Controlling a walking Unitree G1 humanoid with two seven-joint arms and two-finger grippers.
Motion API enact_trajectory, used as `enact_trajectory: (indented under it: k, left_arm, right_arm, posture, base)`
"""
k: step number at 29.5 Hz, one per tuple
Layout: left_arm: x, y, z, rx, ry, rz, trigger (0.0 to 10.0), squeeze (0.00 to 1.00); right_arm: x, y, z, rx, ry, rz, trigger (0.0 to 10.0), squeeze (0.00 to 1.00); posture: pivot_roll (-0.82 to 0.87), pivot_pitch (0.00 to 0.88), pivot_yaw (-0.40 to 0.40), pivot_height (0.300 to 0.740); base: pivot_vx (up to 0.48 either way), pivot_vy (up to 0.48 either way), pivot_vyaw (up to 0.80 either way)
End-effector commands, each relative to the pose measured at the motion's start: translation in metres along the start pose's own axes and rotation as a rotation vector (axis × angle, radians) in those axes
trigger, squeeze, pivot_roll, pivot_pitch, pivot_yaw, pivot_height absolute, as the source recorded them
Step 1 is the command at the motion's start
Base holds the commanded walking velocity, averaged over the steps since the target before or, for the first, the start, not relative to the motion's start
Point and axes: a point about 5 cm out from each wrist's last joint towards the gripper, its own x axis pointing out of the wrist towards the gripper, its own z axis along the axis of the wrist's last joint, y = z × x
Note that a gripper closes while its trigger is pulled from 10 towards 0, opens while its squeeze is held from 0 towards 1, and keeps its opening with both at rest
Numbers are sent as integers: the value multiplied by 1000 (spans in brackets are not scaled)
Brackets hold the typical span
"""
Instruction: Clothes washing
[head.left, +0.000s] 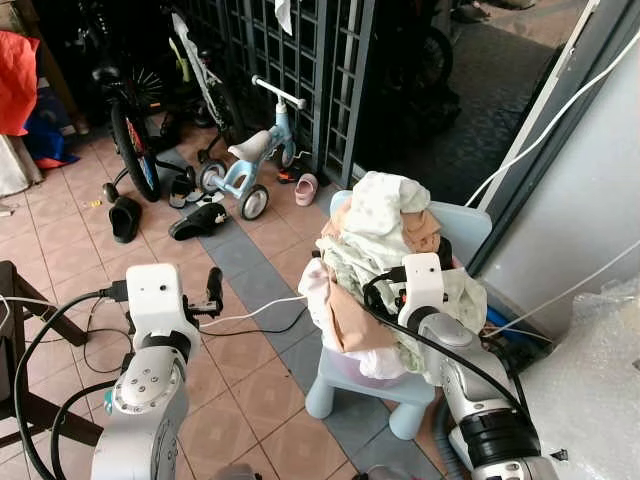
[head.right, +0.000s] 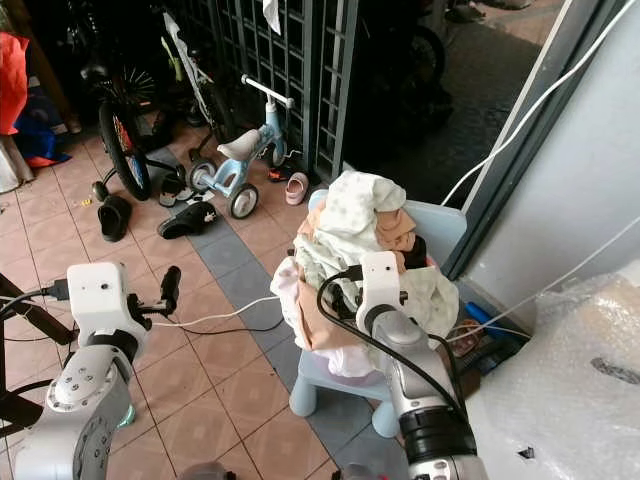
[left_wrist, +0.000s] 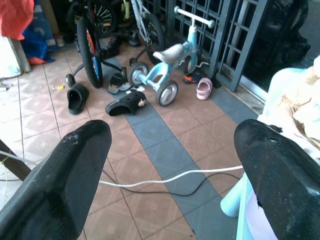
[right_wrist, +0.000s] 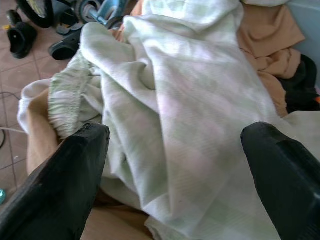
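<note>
Laundry heap (head.left: 385, 250), piled on pale blue child's chair (head.left: 470, 228): my right gripper (right_wrist: 175, 150) poised over green-checked cloth (right_wrist: 200, 130), fingers spread to seize it; left gripper (left_wrist: 170, 165) likewise unclenched, idling above tiled floor (head.left: 70, 250).

Pale green checked cloth (right_wrist: 200, 125), tan garment (right_wrist: 267, 35), light blue chair (head.left: 465, 228)

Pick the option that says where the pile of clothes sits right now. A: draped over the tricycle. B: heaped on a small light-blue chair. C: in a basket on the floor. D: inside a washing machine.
B: the pile of clothes is heaped on the small light-blue chair, with the open right gripper right at the pale green cloth, while the tricycle stands apart by the gate.
</note>
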Motion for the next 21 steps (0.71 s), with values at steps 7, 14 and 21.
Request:
enact_trajectory:
  k: [7, 14, 21]
  left_arm:
    - [-13, 2, 1, 5, 24, 5, 10000, 0]
    - [-13, 2, 4, 5, 25, 12, 10000, 0]
    - [-10, -1, 5, -3, 26, 10, 10000, 0]
  right_arm:
    - [18, 0, 9, 26, 49, -106, 0, 0]
    - [23, 5, 7, 79, 84, -94, 0, 0]
    - [22, 7, -2, 139, 134, -82, 0, 0]
  posture:
    - [135, 93, -27, 740]
    - [137, 102, -26, 740]
    - [120, 97, -26, 740]
  base:
    - [0, 0, 0]
    - [0, 0, 0]
    - [0, 0, 0]
